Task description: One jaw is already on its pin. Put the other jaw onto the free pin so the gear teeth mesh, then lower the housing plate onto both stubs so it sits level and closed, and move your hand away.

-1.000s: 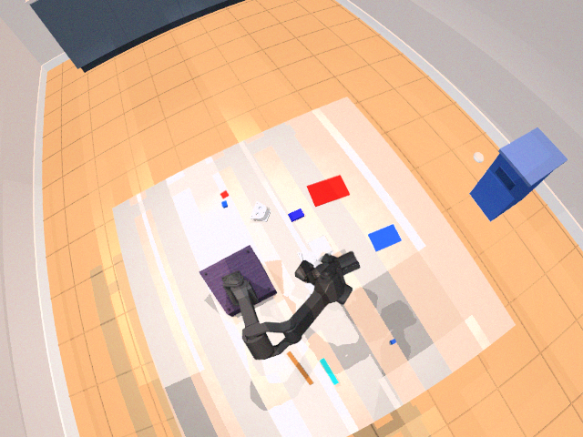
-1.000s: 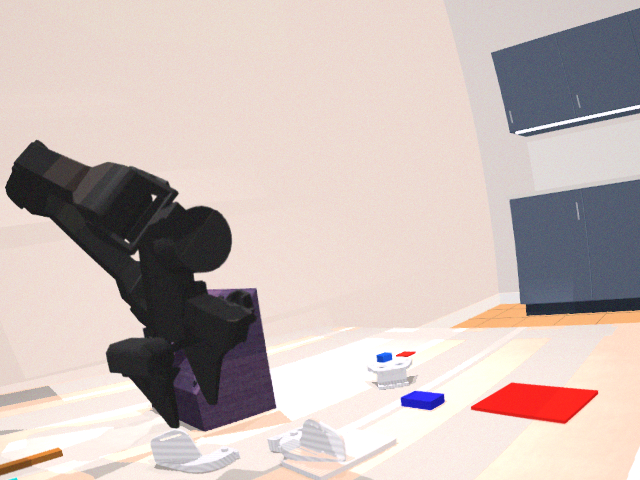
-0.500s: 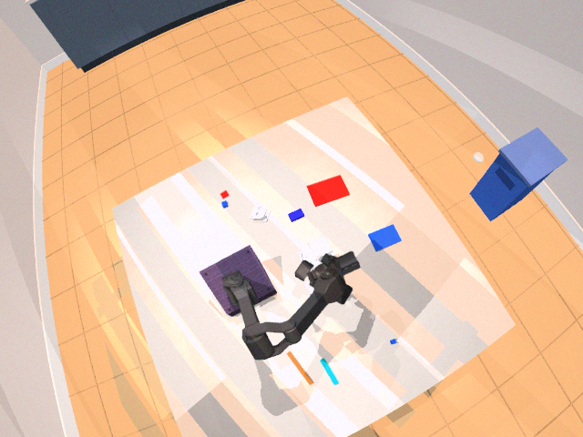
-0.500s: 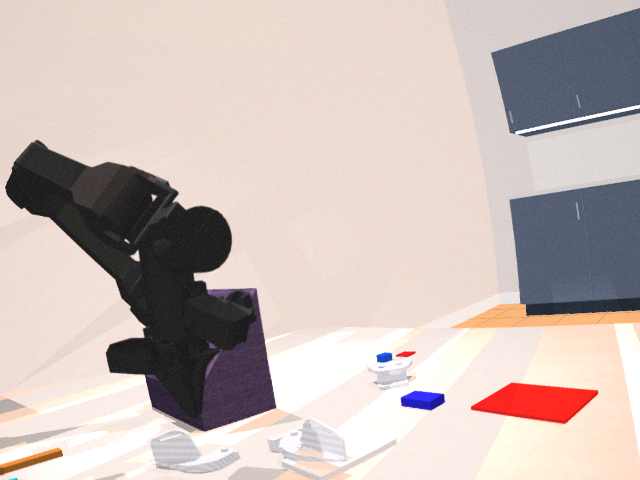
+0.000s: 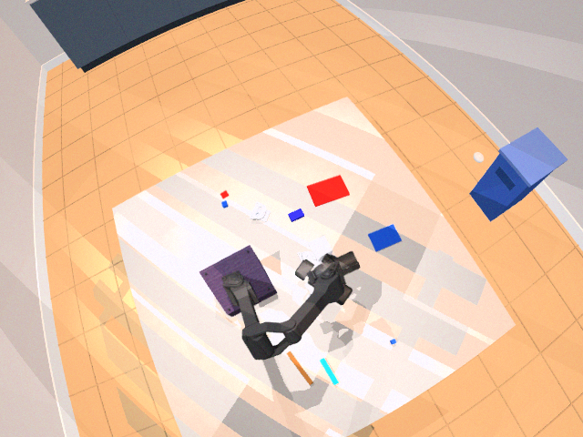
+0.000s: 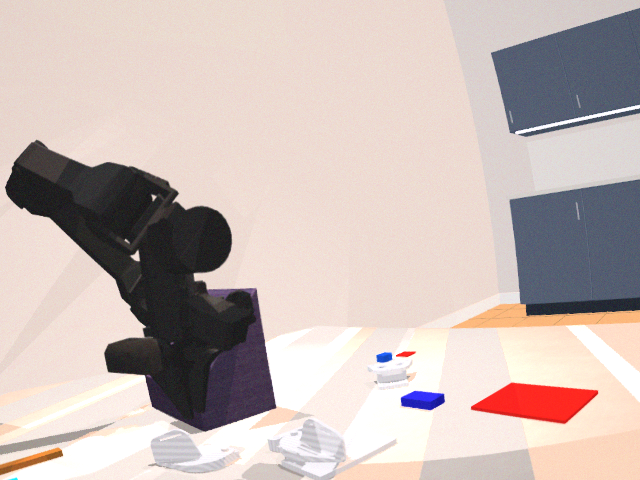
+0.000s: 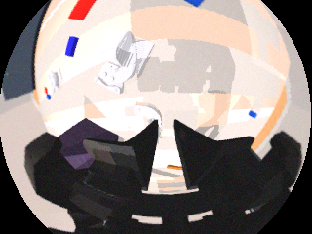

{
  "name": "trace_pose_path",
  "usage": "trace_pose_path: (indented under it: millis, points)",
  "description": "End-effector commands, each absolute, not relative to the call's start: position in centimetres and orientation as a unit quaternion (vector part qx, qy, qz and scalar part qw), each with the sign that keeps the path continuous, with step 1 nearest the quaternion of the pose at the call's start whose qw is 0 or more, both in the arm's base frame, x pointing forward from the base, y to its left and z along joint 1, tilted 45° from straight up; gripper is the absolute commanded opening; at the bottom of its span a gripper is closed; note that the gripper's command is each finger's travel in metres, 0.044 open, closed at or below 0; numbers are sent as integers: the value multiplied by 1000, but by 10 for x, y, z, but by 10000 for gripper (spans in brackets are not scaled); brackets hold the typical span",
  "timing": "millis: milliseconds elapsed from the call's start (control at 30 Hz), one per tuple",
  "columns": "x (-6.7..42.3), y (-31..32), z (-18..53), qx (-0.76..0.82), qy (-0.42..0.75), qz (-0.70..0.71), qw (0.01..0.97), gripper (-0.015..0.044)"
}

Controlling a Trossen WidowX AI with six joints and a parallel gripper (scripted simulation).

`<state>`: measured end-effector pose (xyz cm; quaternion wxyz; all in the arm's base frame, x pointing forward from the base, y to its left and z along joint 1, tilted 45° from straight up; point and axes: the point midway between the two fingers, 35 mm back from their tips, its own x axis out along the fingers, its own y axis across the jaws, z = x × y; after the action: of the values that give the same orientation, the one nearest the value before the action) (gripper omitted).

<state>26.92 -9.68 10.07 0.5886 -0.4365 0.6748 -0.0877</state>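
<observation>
With the empty hand only narrowly parted, take the loose white jaw, lying near the fingertips on the surface, by its raised end, probably light, stiff and slippery.

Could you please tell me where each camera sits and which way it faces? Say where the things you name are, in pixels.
Top: high overhead, looking down at an angle; the whole arm point(image 5: 291, 329) point(image 6: 129, 222) shows.
Exterior: low beside the work surface, facing the wall and cabinets; arm and gripper point(image 6: 191, 413) point(image 7: 166, 123) show.
Wrist: on the arm, looking past the gripper's two fingers.
Top and exterior share the purple block point(image 5: 240, 263) point(image 6: 240, 372) point(image 7: 85, 134).
</observation>
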Motion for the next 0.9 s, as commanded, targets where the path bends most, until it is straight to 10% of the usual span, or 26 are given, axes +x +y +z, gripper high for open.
trace_pose_path:
  millis: [0, 333, 867]
  points:
    - [267, -97, 101, -414, 671, -114, 605, 184]
    - [262, -97, 103, -332, 650, -200, 654, 440]
    - [254, -96, 105, -189, 594, -331, 708, 440]
